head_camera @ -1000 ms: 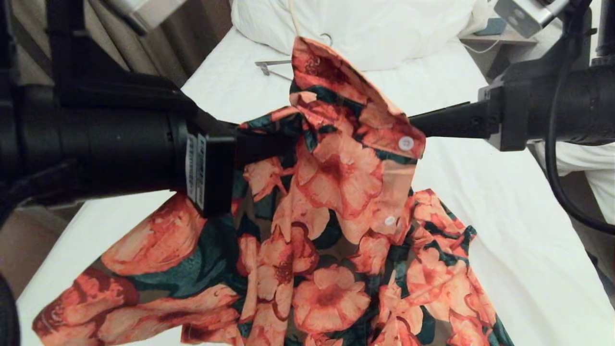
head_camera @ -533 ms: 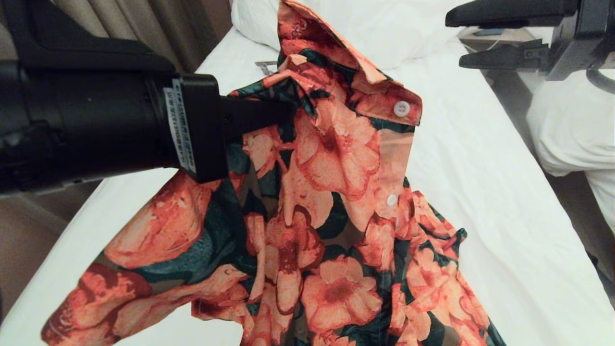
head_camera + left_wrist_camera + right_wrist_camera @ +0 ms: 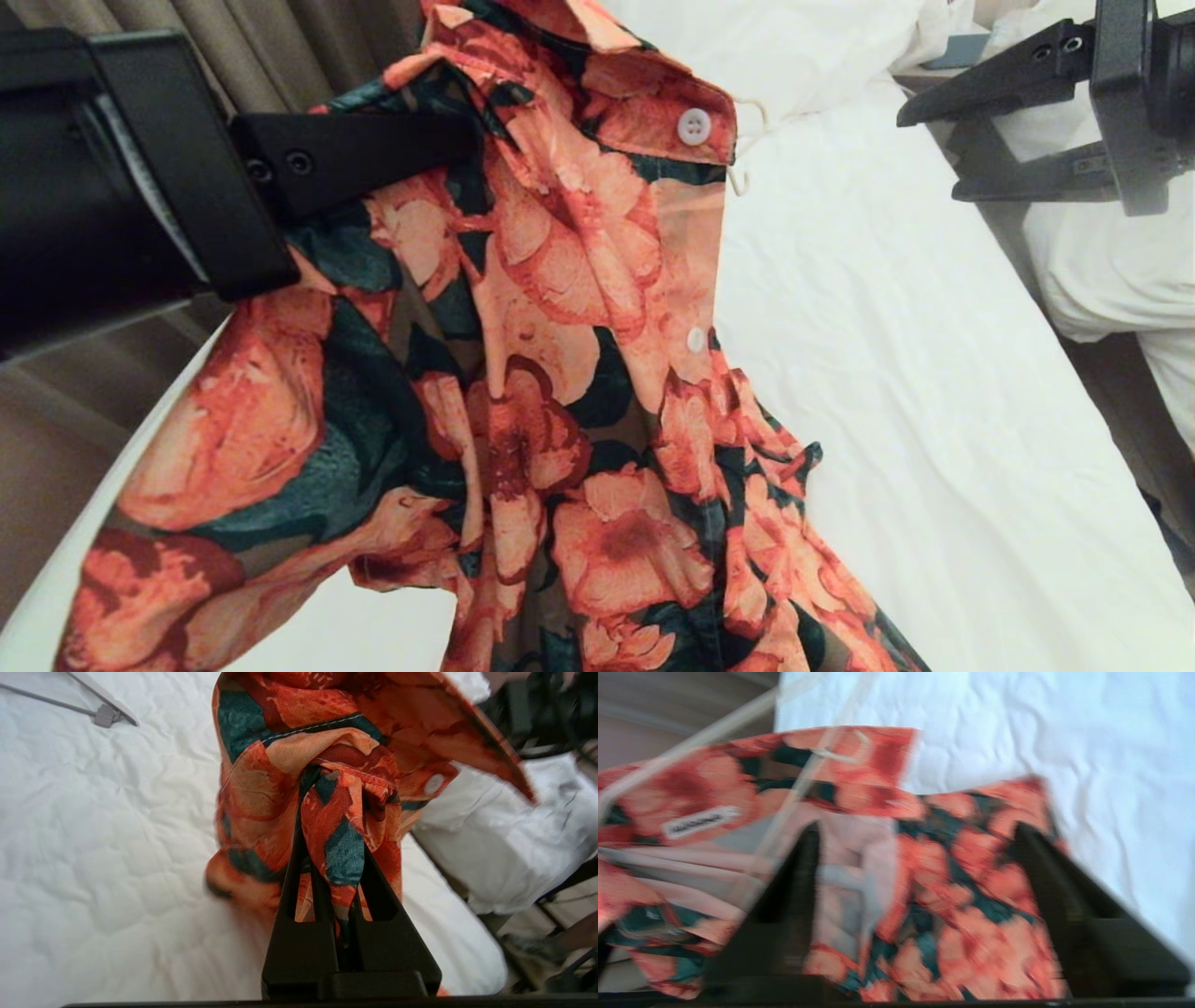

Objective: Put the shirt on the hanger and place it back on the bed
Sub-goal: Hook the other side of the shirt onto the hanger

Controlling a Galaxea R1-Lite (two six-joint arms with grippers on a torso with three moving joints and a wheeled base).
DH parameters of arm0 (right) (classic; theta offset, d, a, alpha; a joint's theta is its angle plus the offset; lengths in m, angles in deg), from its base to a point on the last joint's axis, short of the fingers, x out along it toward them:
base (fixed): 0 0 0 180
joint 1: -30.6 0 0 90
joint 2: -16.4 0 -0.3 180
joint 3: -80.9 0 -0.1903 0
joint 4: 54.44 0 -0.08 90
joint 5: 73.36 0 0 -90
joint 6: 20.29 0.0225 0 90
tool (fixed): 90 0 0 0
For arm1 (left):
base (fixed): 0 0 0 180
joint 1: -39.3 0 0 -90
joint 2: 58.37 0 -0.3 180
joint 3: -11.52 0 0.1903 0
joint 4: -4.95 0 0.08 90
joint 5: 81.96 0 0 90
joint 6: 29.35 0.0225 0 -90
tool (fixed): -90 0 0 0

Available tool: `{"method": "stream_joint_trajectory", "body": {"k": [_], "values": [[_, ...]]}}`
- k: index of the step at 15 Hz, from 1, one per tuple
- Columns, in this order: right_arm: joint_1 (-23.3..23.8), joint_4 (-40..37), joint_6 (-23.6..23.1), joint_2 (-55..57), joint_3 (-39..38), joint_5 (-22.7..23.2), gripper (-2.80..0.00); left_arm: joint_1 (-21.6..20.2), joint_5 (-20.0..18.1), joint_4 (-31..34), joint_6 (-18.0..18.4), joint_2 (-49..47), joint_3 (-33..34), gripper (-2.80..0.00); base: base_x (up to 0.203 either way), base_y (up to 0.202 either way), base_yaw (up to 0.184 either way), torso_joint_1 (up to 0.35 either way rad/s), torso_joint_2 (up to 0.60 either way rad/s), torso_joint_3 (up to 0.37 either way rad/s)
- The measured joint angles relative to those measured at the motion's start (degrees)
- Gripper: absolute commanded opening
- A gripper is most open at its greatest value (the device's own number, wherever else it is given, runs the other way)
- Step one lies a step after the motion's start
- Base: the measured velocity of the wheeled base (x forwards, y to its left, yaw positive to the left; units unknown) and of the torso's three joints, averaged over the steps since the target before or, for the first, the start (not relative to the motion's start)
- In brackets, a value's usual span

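A: Shirt (image 3: 523,373) first: where is it?

B: Lifted above the bed (image 3: 896,392), hanging from the left gripper (image 3: 343,788). Its collar end is up near the top of the head view and the rest spreads downward, with the lower cloth trailing toward the near end of the white sheet.

A: And how does the left gripper hold it?

B: Clamped tight. In the left wrist view the two black fingers (image 3: 292,877) meet on a bunched fold of the flowered cloth, which is squeezed between them and bulges out above the tips.

A: The right gripper?

B: It (image 3: 924,159) is up at the right edge of the head view, over the bed's far side, well apart from the cloth. Its two fingers (image 3: 990,79) stand spread with nothing between them. From its own wrist camera the shirt lies beyond the gap, blurred, with the pale inside and a small label showing.

A: Any sign of the hanger?

B: A thin cream wire (image 3: 747,149) peeks out just beside the collar's buttoned edge. In the right wrist view pale thin lines cross the shirt, but how the hanger sits inside I cannot tell.

A: Anything else on the bed?

B: A thicker hanger with a grey bar (image 3: 100,704) lies on the sheet, and the white pillow (image 3: 803,47) is at the head end.
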Motion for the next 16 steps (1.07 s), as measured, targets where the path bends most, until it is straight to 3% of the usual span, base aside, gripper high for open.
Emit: {"method": "stream_joint_trajectory", "body": {"k": [7,13,14,16], "values": [[-2.21,-2.94,0.27,5.32,-3.75,-0.54,-2.80,-0.13,0.07,-1.57,-1.06,0.82,1.18,-2.80,0.000,0.000,0.000,0.000,0.00,0.000],[-5.13,0.61,3.47,12.45,-4.01,-0.13,-2.80,-0.78,0.15,-1.54,-1.11,0.32,1.95,-2.80,0.000,0.000,0.000,0.000,0.00,0.000],[-5.68,0.61,3.50,13.26,-4.09,-0.19,0.00,-1.12,0.13,-1.57,-1.13,0.24,2.00,-2.80,0.000,0.000,0.000,0.000,0.00,0.000],[-7.05,0.85,3.58,14.79,-4.33,-0.30,0.00,-1.43,0.13,-1.54,-1.09,0.15,2.04,-2.80,0.000,0.000,0.000,0.000,0.00,0.000]]}}
